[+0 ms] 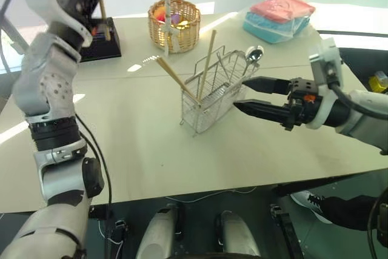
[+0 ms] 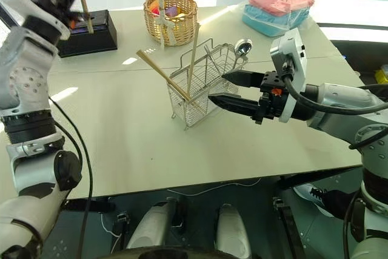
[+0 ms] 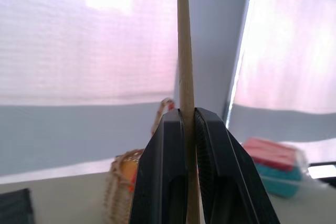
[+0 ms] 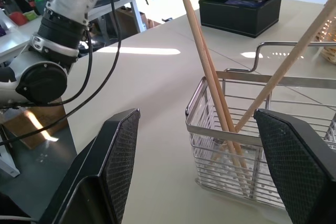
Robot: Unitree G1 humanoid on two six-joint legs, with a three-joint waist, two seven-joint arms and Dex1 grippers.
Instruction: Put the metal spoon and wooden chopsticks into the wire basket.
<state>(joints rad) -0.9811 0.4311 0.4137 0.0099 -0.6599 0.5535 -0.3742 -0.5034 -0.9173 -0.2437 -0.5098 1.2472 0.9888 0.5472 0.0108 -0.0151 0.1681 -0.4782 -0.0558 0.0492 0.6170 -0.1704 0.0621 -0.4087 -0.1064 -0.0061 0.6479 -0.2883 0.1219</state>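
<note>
With the left gripper [image 3: 188, 129] pinching one light-tan wooden chopstick [image 1: 100, 1] high at the far left, well away from the silver wire-grid basket [image 1: 213, 92] just beyond the partly open right gripper's [image 1: 241, 94] fingertips, it could slip.

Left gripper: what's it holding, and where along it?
The left gripper is shut on one wooden chopstick, pinched partway along its shaft, a long stretch rising past the fingertips. The right gripper holds nothing.

Lab or test room: plain beige table [image 1: 151, 150] staged with props, cables [image 1: 206, 197] on the dark floor, blind-covered windows [image 3: 79, 40] beyond the left gripper [image 3: 188, 124].
</note>
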